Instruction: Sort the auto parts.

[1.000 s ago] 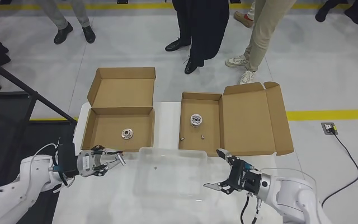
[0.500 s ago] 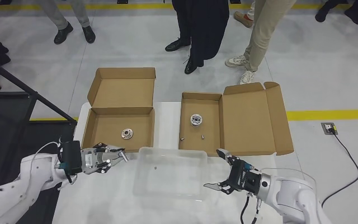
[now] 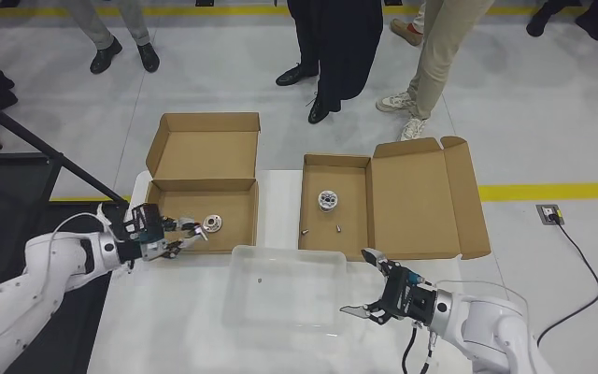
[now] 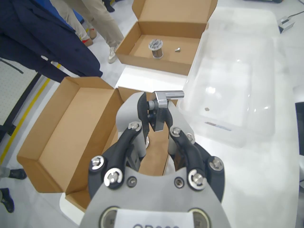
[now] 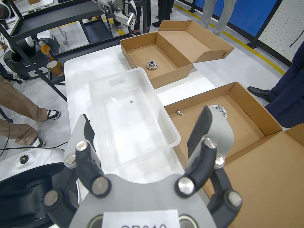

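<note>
While left end effector (image 4: 155,110) clamps metal part (image 4: 169,95) | right end effector (image 5: 146,119) spread apart

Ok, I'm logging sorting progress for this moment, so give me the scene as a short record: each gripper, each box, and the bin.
left gripper: shut on a metal pin part, above the left box
right gripper: open, empty, beside the clear bin on the right box's side
left box contents: one flanged hub on the floor
right box contents: one round toothed part, two small bolts
clear bin contents: one tiny piece
</note>
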Motion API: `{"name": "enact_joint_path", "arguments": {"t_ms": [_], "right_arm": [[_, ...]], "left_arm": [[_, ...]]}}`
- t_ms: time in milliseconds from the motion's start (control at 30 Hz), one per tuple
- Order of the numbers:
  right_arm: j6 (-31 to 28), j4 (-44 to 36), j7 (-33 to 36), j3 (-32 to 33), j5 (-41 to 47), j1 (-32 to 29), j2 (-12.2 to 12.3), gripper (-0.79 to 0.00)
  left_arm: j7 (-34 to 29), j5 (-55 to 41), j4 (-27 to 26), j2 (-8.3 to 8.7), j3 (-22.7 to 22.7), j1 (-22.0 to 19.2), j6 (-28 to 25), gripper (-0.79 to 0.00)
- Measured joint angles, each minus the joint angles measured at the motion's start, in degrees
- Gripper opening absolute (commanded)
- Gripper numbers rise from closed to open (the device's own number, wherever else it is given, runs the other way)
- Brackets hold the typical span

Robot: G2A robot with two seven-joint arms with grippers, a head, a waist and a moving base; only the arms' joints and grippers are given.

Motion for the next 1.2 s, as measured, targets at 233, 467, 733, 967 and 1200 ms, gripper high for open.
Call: {"name": "enact_joint_path", "arguments": {"t_ms": [233, 467, 733, 967, 1200], "right_arm": [[0.0, 0.0, 0.0, 0.0, 0.0, 0.0, 0.0, 0.000], [0.0, 0.0, 0.0, 0.0, 0.0, 0.0, 0.0, 0.000], [0.0, 0.0, 0.0, 0.0, 0.0, 0.0, 0.0, 0.000], [0.0, 0.0, 0.0, 0.0, 0.0, 0.0, 0.0, 0.000], [0.0, 0.0, 0.0, 0.0, 0.0, 0.0, 0.0, 0.000]], "left_arm": [[-10.0, 4.0, 5.8, -3.46, 2.1, -4.0, 4.5, -0.785], [-14.4, 7.4, 7.9, -5.47, 3.5, -4.7, 9.7, -0.785], [-14.3, 7.4, 7.9, -5.43, 3.5, -4.7, 9.6, -0.785], [-21.4, 11.3, 4.7, -6.14, 3.6, -2.7, 17.3, -0.785], [-26.7, 18.5, 2.4, -7.08, 3.8, -1.6, 23.3, -0.785]]}}
